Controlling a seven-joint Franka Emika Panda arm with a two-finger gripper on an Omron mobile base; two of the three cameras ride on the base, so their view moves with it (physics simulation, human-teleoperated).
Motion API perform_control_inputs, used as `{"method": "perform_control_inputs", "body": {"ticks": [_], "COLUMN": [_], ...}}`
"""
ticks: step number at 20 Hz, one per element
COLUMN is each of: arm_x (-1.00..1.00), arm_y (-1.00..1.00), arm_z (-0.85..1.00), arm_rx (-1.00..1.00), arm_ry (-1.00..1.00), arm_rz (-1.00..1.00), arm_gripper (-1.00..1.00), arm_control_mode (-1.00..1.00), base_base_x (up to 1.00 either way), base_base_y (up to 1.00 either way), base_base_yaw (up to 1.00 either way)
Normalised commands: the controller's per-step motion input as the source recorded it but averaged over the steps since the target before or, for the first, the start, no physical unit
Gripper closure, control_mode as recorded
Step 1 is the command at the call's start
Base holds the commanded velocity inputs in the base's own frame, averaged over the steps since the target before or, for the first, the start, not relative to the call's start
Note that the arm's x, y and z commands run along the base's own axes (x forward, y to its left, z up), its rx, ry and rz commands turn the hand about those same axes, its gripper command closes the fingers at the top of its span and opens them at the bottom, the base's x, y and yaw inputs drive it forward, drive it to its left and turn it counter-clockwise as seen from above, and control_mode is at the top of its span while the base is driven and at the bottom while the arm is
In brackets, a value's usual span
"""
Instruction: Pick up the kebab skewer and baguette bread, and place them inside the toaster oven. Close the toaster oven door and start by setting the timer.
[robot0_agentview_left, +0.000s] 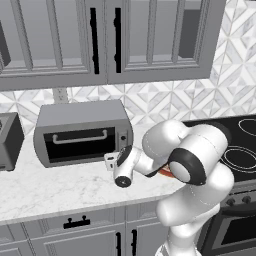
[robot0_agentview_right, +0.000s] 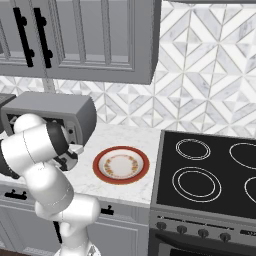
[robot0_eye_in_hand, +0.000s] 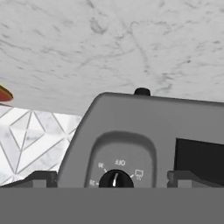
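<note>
The toaster oven (robot0_agentview_left: 82, 132) stands on the counter against the tiled wall. Its black glass door (robot0_agentview_left: 75, 146) is shut, with the grey bar handle (robot0_agentview_left: 80, 137) across the top. My gripper (robot0_agentview_left: 112, 159) hovers just in front of the knob panel at the oven's right end, open and holding nothing. In the hand view, which is rolled upside down, the fingertips (robot0_eye_in_hand: 39, 178) stand wide to either side of the timer knob (robot0_eye_in_hand: 115, 179). In the right base view the gripper (robot0_agentview_right: 75, 150) sits by the oven's (robot0_agentview_right: 50, 107) side. The kebab skewer and baguette bread are out of view.
A red-rimmed plate (robot0_agentview_right: 121, 165) lies on the counter right of the oven with nothing on it. A black stovetop (robot0_agentview_right: 215, 175) follows further right. A smaller dark-grey appliance (robot0_agentview_left: 7, 142) stands left of the oven. Wall cabinets (robot0_agentview_left: 100, 40) hang above.
</note>
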Motion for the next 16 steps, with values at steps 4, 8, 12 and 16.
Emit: {"method": "perform_control_inputs", "body": {"ticks": [4, 8, 12, 16], "arm_x": [0.01, 0.00, 0.00, 0.00], "arm_y": [0.09, 0.15, 0.18, 0.01], "arm_z": [-0.02, -0.07, -0.07, -0.01], "arm_rx": [0.00, 0.00, 0.00, 0.00], "arm_ry": [0.00, 0.00, 0.00, 0.00], "arm_rz": [0.01, 0.01, 0.00, 0.00], "arm_gripper": [-1.00, -1.00, -1.00, -1.00], "arm_control_mode": [-1.00, -1.00, -1.00, -1.00], "base_base_x": [0.00, 0.00, 0.00, 0.00], "base_base_y": [0.00, 0.00, 0.00, 0.00], "base_base_yaw": [0.00, 0.00, 0.00, 0.00]}}
